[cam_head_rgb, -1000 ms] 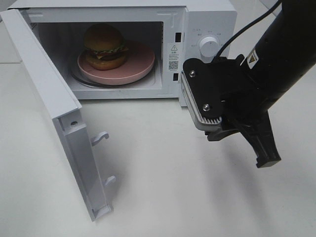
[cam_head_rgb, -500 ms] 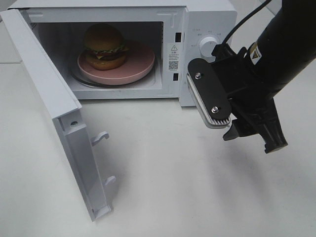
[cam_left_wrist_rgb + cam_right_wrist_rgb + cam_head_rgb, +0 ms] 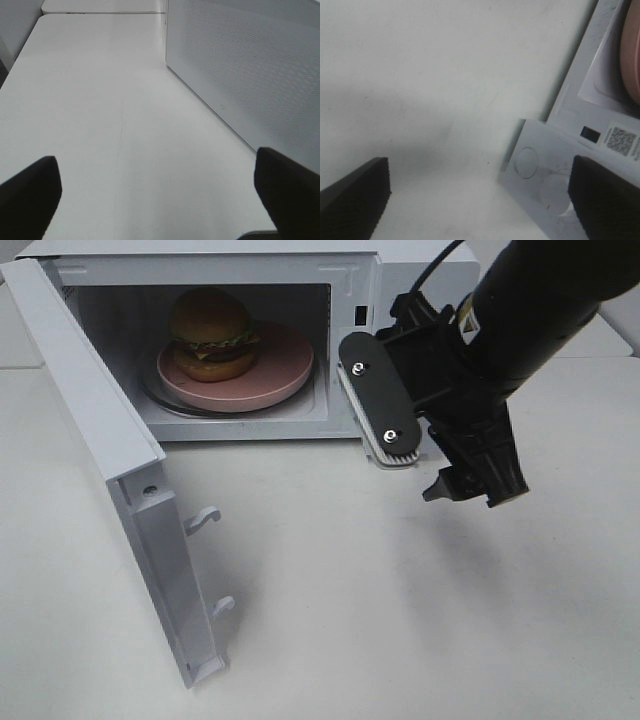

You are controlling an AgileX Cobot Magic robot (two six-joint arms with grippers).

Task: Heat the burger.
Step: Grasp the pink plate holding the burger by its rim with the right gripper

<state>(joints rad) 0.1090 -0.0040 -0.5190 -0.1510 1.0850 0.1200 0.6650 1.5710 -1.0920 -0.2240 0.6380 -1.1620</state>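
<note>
Burger (image 3: pixel 210 335) on pink plate (image 3: pixel 285 370) inside microwave (image 3: pixel 250 430), far left | door (image 3: pixel 85 410) open | right tool (image 3: pixel 432 445) wide, empty, before control panel (image 3: pixel 545 175) | left tool (image 3: pixel 155 195) wide, empty | advice: push door's outer face near free edge, swing until latched, then start heating.

Thick black right arm (image 3: pixel 545 300) trailing a thin black cable (image 3: pixel 432 268). Its flat black finger (image 3: pixel 378 400) bears two silver screws (image 3: pixel 357 367) and a pale ribbed pad (image 3: pixel 392 457); a small yellowish label (image 3: pixel 464 328), perhaps a warning sticker, near the wrist.
</note>
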